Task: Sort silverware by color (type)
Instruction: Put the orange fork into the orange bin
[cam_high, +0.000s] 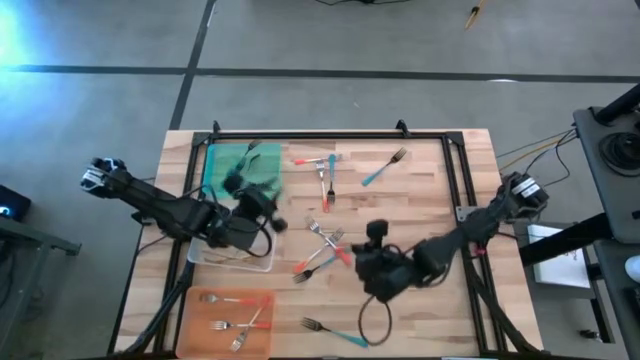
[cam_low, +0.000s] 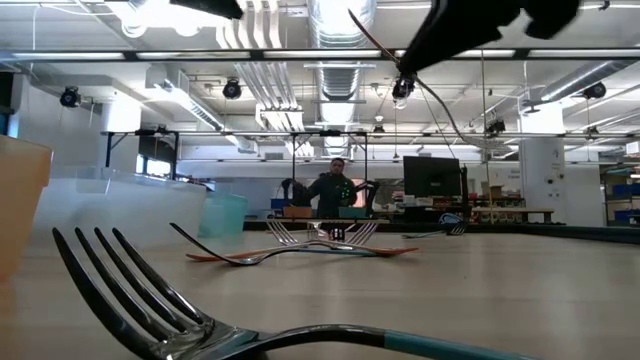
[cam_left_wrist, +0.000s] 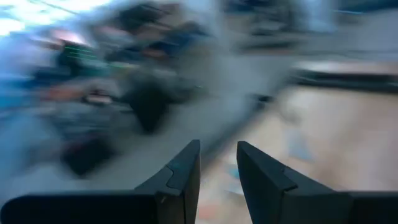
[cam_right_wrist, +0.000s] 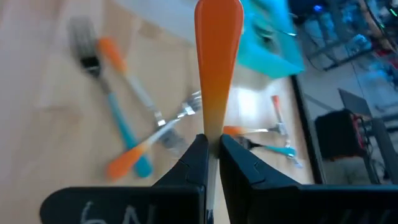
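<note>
The right gripper (cam_right_wrist: 212, 149) is clamping an orange-handled fork (cam_right_wrist: 217, 56) above mid-table. The left gripper (cam_left_wrist: 217, 165), fingers parted and empty, is hanging over the clear tray (cam_high: 262, 262). The orange tray (cam_high: 195, 300) is holding several forks (plenty still loose). Only the right wrist view is showing the grip.

Left wrist view motion-blurred; orange-handled fork (cam_right_wrist: 217, 68) tines hidden behind tool.

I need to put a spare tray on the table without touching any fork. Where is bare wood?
Bare wood lies along the table's right edge, right of the teal fork, and at the near right corner. The middle is crowded: a fork cluster sits between both arms. The left side holds the green tray and orange tray.
</note>
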